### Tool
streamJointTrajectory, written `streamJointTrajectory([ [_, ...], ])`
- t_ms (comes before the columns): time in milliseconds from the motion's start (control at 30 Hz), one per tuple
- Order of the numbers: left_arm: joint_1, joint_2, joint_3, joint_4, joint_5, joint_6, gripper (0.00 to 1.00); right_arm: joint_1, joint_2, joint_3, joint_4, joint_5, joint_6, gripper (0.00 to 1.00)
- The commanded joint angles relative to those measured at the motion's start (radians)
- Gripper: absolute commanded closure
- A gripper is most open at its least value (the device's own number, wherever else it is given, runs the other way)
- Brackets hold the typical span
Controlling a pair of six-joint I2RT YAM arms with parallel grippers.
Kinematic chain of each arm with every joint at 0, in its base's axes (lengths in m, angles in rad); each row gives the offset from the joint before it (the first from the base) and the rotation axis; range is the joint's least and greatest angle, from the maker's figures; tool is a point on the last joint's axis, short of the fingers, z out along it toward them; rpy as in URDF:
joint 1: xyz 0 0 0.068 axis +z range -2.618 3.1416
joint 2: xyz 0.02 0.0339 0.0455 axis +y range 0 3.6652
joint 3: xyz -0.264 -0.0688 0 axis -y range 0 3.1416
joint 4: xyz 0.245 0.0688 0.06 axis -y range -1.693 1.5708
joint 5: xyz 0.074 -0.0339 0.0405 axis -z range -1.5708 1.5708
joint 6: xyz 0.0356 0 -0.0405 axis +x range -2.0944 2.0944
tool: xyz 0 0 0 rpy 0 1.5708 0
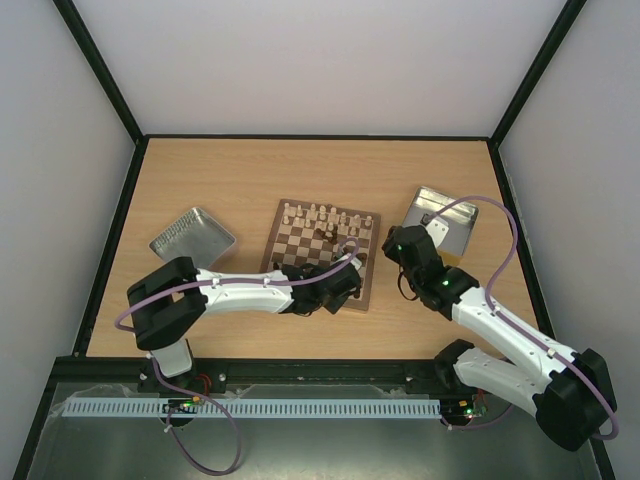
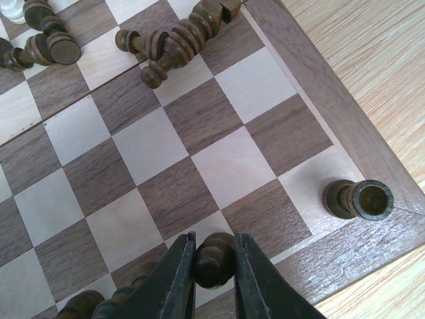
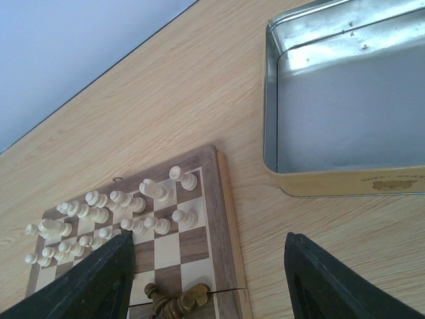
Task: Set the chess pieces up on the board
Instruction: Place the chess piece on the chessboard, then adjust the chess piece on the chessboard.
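Left wrist view: dark piece (image 2: 214, 262) at bottom centre, clamped in left claw (image 2: 214, 240), over an edge square of the board (image 2: 219, 166). Second dark piece (image 2: 358, 199) stands lower right, toppled dark pieces (image 2: 176, 46) up top. Right wrist: cream pieces (image 3: 113, 212) lined up lower left, right claw (image 3: 209, 247) spread wide, gripping nothing, tin (image 3: 332, 179) upper right on bench (image 3: 166, 100)

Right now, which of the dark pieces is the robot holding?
The dark piece pinched in the left gripper; the corner piece and the toppled heap are untouched.
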Motion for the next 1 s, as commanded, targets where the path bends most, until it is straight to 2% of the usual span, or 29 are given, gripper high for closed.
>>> streamJointTrajectory([
  [0, -0.004, 0.014, 0.001, -0.015, -0.033, 0.018, 0.81, -0.004, -0.009, -0.020, 0.025, 0.017, -0.005, 0.39],
  [200, -0.004, 0.009, 0.019, -0.029, -0.035, 0.027, 0.73, -0.004, -0.017, -0.021, 0.026, 0.016, -0.006, 0.39],
  [500, 0.015, -0.081, 0.075, -0.063, 0.010, 0.004, 0.69, -0.004, -0.037, -0.019, 0.031, -0.006, -0.016, 0.39],
  [767, 0.125, -0.199, 0.046, -0.055, 0.073, -0.088, 0.66, -0.005, -0.019, -0.010, 0.067, -0.274, -0.128, 0.40],
  [967, 0.288, -0.302, -0.060, -0.007, 0.200, -0.195, 0.65, -0.002, 0.085, -0.009, 0.075, -0.464, -0.177, 0.46],
])
